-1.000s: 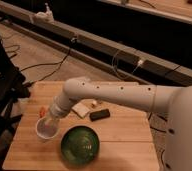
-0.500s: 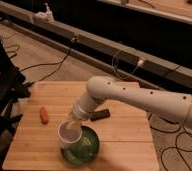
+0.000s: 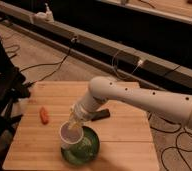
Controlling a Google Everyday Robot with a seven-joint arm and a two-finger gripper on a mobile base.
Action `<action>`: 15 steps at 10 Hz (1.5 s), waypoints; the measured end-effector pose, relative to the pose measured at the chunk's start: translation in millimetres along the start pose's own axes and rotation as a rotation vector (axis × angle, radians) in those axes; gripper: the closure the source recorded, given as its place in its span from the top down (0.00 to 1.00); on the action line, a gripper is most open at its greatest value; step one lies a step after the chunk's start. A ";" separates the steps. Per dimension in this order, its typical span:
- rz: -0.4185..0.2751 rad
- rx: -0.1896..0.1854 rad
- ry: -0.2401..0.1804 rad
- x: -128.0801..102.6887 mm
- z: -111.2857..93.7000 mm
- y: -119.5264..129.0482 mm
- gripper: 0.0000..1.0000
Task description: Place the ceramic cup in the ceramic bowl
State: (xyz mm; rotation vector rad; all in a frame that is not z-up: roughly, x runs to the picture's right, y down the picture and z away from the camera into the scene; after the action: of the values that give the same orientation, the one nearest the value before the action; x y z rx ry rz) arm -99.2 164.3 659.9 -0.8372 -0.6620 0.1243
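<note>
The white ceramic cup (image 3: 70, 136) is held at the end of my arm, just over the left part of the dark green ceramic bowl (image 3: 88, 150), which sits at the front of the wooden table (image 3: 129, 135). My gripper (image 3: 75, 122) reaches down into the top of the cup from the upper right, with the white arm stretching away to the right. Whether the cup touches the bowl cannot be told.
A small orange-red object (image 3: 44, 114) lies on the left of the table. A dark flat object (image 3: 102, 114) lies behind the arm near the middle. Cables run over the floor behind the table, and a dark chair (image 3: 1, 90) stands at the left.
The arm has carried the cup from the table's left side to the right and forward, so that it now hangs over the green bowl.
</note>
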 end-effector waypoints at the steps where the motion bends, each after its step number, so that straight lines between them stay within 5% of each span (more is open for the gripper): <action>1: 0.041 0.010 0.013 16.3 -5.1 -1.8 0.00; 5: 0.177 0.047 0.051 77.4 -19.7 -5.7 0.08; 11: 0.218 0.026 0.057 98.6 -2.2 -15.7 0.67; 15: 0.252 -0.004 0.082 116.8 18.9 -16.8 0.72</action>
State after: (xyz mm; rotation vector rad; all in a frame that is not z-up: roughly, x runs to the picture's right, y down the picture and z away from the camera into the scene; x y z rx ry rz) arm -20.1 206.5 739.0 -0.9225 -0.4781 0.3147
